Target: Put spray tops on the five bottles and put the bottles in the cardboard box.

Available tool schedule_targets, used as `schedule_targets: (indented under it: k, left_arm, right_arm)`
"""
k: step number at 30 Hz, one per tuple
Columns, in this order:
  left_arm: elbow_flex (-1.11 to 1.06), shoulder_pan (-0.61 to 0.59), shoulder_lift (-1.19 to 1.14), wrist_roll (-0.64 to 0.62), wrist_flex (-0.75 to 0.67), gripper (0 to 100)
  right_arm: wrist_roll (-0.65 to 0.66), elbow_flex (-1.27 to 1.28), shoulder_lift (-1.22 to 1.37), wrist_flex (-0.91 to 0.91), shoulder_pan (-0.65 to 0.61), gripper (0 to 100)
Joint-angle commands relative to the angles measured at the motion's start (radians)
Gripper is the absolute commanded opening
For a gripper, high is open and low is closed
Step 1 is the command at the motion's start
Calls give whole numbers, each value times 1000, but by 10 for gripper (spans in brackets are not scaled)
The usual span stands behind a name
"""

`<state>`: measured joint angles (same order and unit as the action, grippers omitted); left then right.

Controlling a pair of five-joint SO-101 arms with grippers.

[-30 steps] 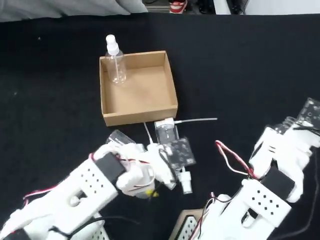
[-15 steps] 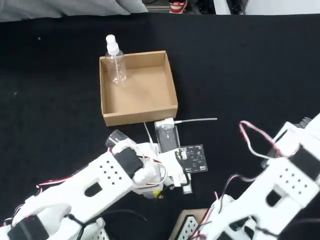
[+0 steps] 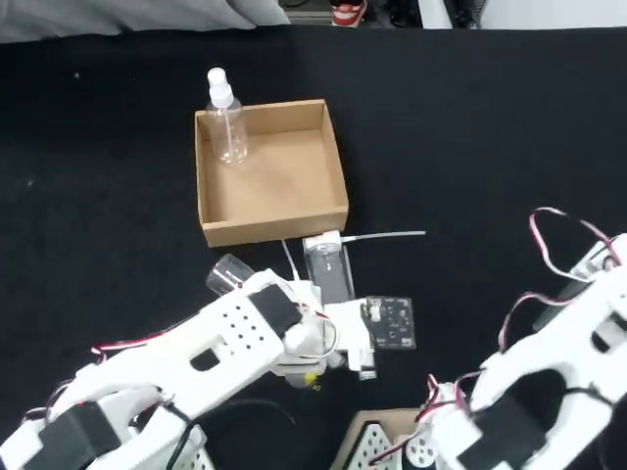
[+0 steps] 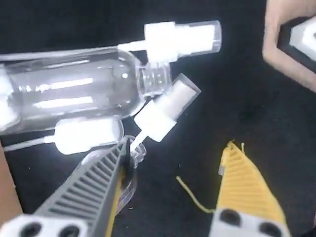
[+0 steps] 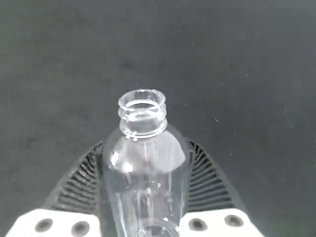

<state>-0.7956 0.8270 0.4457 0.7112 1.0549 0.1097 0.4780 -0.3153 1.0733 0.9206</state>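
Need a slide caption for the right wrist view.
Right claw shut on a clear bottle with no spray top, threaded neck open, against the black table.

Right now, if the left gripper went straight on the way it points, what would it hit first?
Probably the loose spray top lying just ahead of the left gripper, between its open fingers and the neck of the lying bottle. Depth is unclear, so the table could come first.
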Motion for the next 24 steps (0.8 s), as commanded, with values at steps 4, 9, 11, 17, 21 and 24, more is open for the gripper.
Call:
schedule_targets:
  k: [4, 9, 11, 17, 21, 24]
  left_arm:
    - [90, 48, -60, 46, -15, 281]
    - [119, 48, -115, 104, -15, 281]
    - [128, 48, -144, 124, -14, 281]
    - [173, 48, -222, 166, -15, 281]
    - [208, 48, -259, 172, -15, 281]
    - [229, 48, -285, 212, -14, 281]
  right_arm:
    - [-9, -91, 45, 2, 37, 16]
    - [-9, -90, 50, 0, 37, 16]
    - [-6, -90, 50, -2, 37, 16]
    - [-5, -85, 50, -2, 37, 16]
    - [-2, -84, 50, 0, 35, 16]
    - [0, -84, 50, 0, 35, 16]
